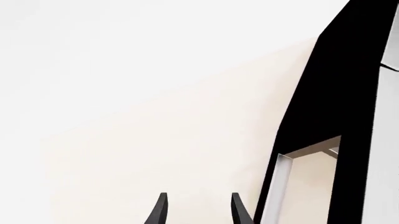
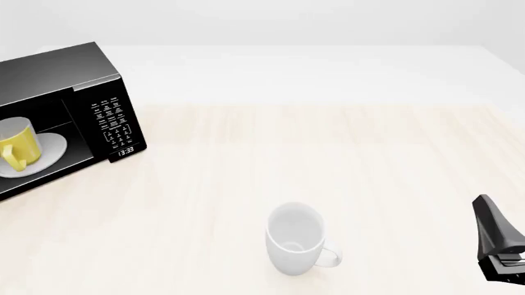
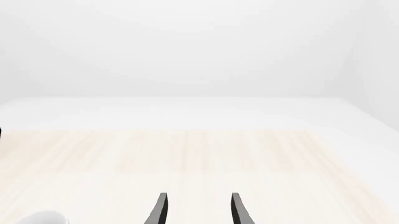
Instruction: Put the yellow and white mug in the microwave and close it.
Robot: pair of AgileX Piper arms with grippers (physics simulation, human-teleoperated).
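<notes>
The small yellow mug with the white inside [image 2: 18,146] already stands on the round white plate [image 2: 51,147] inside the large black boxy microwave [image 2: 58,77] at the far left of the pale wooden surface [image 2: 328,147], its handle turned toward the opening; what remains, by my reading, is shutting the door, and the risks gather there; the door itself lies outside the front view, and the black slab with a pale inner edge [image 1: 299,186] close to the left pincer [image 1: 198,210] in its wrist view may be that door, though I cannot say for certain; both the left pincer and the right pincer [image 3: 198,210] stand spread and hold nothing; a push landing on the oven's casing rather than the door could slide the whole box; a hard swing could jolt the mug on its plate; the larger all-white ceramic mug [image 2: 296,239], well apart near the middle, is at risk only if the right arm sweeps across.
</notes>
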